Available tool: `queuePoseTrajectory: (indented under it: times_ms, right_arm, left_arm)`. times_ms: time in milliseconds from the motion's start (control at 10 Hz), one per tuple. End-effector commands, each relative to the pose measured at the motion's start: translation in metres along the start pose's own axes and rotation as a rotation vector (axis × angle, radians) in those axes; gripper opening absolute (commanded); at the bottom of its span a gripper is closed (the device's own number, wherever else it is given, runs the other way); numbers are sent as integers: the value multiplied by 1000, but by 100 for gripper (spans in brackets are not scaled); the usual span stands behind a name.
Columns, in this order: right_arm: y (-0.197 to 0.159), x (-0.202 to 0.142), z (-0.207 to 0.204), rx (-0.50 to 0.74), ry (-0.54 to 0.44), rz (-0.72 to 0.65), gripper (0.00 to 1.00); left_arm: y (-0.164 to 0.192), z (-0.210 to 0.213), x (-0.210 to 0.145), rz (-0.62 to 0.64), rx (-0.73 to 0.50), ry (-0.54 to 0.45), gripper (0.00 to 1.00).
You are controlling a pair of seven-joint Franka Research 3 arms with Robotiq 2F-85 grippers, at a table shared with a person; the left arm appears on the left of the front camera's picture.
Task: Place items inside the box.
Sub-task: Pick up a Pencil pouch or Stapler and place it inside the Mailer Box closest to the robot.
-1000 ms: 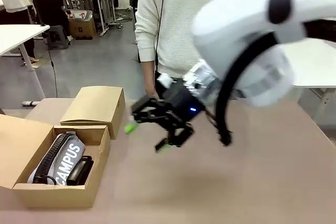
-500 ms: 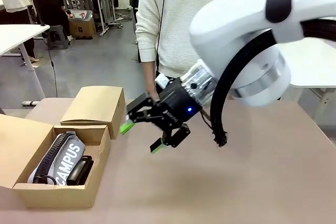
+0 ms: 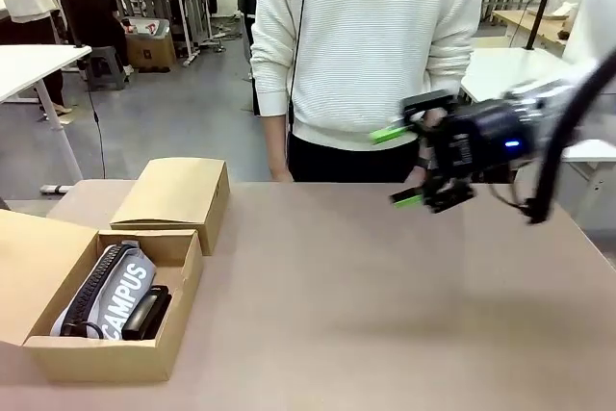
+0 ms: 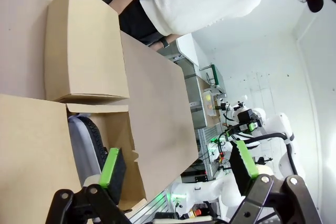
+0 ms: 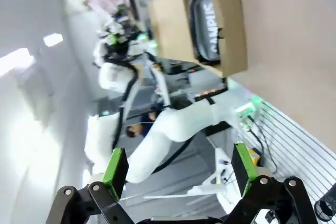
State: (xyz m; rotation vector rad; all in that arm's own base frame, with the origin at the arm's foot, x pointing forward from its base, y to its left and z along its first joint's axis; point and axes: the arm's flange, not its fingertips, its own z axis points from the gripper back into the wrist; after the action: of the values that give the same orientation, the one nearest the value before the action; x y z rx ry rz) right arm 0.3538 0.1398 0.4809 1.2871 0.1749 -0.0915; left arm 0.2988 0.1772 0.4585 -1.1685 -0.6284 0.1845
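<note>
The open cardboard box [image 3: 115, 358] sits at the table's front left. Inside it lie the grey "CAMPUS" zip pouch [image 3: 120, 291] and, against its right side, the black stapler [image 3: 149, 313]. My right gripper [image 3: 399, 166] hangs open and empty above the table's far right, in front of the person's white sweater. From the right wrist, the open fingers [image 5: 115, 166] frame the distant box [image 5: 231, 24] and the pouch [image 5: 205, 19]. Seen from the left wrist, my left gripper [image 4: 177, 163] is open and empty high above the table, short of the box [image 4: 128, 135] and the pouch [image 4: 81, 140].
A smaller closed cardboard box [image 3: 178, 194] stands just behind the open one. The open box's flap [image 3: 34, 257] lies spread to the left. A person [image 3: 375, 55] stands at the far edge, hands down at their sides. Bare brown tabletop [image 3: 337, 315] stretches across the middle and right.
My right arm has swung away from near the box, across to the right and higher. Its gripper stayed open and empty. The box contents have not moved.
</note>
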Motion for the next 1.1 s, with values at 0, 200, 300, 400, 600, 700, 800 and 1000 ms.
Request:
queuePoseTrajectory:
  times_ms: [0,200,300,400,600,700,800,1000]
  right_arm:
    - [-43,-22,55,175,17,57,100]
    - [-94,-52,111,338,0,22,100]
    - [-118,-74,136,369,-25,24,100]
    - [-142,-98,157,373,-69,30,100]
    - [-166,-109,156,299,-90,16,100]
    - [-161,-84,127,162,-161,-92,100]
    - [-152,-63,218,342,-92,-23,100]
    - [-152,-63,218,342,-92,-23,100]
  left_arm:
    - [0,0,-5,-26,-17,-2,100]
    - [0,0,-5,-26,-17,-2,100]
    - [0,0,-5,-26,-17,-2,100]
    - [0,0,-5,-26,-17,-2,100]
    - [0,0,-5,-26,-17,-2,100]
    - [0,0,-5,-26,-17,-2,100]
    - [0,0,-5,-26,-17,-2,100]
    - [0,0,-5,-26,-17,-2,100]
